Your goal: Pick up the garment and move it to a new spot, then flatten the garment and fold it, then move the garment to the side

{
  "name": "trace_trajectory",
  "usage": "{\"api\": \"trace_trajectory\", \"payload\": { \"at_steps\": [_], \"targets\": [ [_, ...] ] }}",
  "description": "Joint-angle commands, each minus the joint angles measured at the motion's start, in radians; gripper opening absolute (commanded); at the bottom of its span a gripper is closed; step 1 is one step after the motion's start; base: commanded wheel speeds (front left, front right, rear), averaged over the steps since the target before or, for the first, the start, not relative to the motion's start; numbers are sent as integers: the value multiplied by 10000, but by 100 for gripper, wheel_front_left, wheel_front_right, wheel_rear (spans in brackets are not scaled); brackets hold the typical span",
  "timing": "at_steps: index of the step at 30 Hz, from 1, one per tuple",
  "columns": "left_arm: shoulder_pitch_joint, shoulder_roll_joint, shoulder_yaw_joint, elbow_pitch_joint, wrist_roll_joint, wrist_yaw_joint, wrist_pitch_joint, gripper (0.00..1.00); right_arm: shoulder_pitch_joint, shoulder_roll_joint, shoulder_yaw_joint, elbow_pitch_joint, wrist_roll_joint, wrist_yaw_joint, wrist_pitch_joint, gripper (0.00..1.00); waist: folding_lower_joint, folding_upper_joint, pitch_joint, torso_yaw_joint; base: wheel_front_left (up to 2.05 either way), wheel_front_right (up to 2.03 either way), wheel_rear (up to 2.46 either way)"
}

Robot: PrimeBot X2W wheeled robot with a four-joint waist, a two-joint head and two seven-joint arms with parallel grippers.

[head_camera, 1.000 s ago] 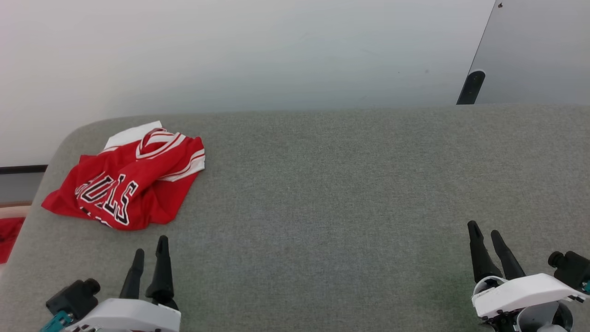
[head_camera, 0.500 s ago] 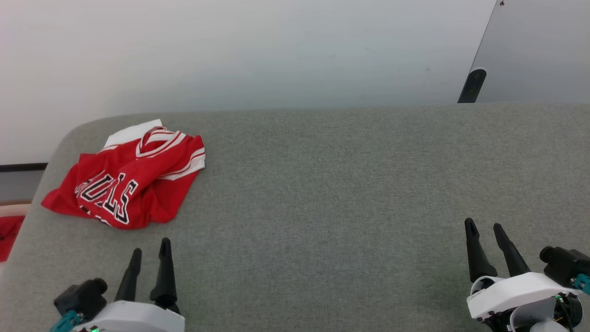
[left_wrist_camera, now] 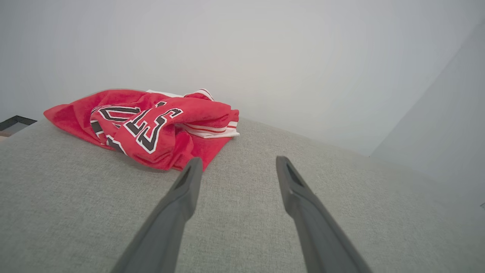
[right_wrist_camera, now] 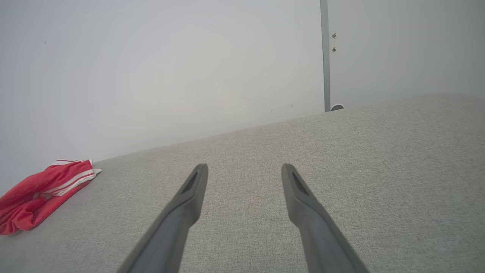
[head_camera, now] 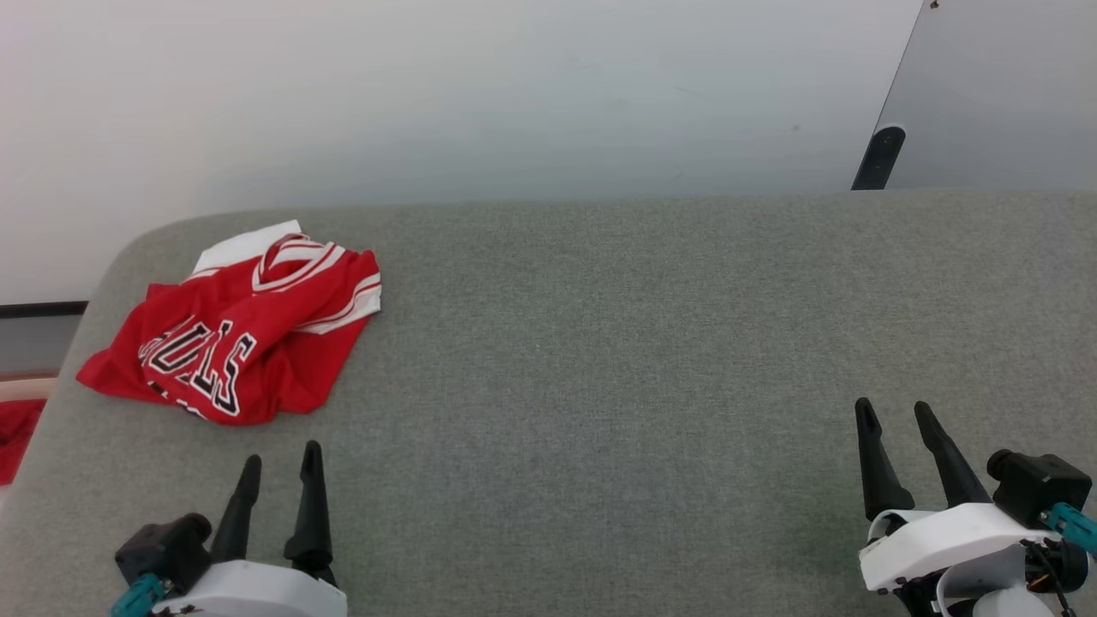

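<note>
In the head view, you see the jersey (head_camera: 231,334) lying crumpled in the left part of the frame, near the rounded upper-left corner of the grey cushion (head_camera: 600,360). Its black lettering faces up and a white flap shows at its top edge. Your left gripper (head_camera: 281,456) sits at the lower left, just below the jersey and clear of it, with its fingers spread and nothing between them. Your right gripper (head_camera: 892,406) sits at the lower right, well apart from the jersey, also spread and empty. A scrap of red cloth (head_camera: 15,437) peeks in at the left edge (off the cushion, separate from the jersey). The pale wall (head_camera: 428,103) runs across the top.

In the left wrist view, the jersey fills the upper left, bunched into a low heap. The left-hand finger's tip lines up with its near hem, and the gap between the fingers holds only cushion.

In the right wrist view, the jersey lies at the lower left edge, striped trim toward the wall. The two fingers stand wide apart over bare cushion.
</note>
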Motion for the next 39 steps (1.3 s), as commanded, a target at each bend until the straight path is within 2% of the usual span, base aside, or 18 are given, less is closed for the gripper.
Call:
{"api": "trace_trajectory", "payload": {
  "at_steps": [1,18,39],
  "targets": [
    [-4,70,-18,-46,260,-68,-87,100,-170,17,-26,-43,-195,-8,-100,100,0,0,1,3,0,0,0],
    [7,277,-255,36,1230,-71,-441,100,-223,30,-59,85,-1405,-9,-465,100,0,0,34,31,0,0,0],
    [17,423,-345,108,2008,-70,-791,100,-138,170,-358,177,-2124,-12,-817,100,0,0,188,-52,0,0,0]
  ]
}}
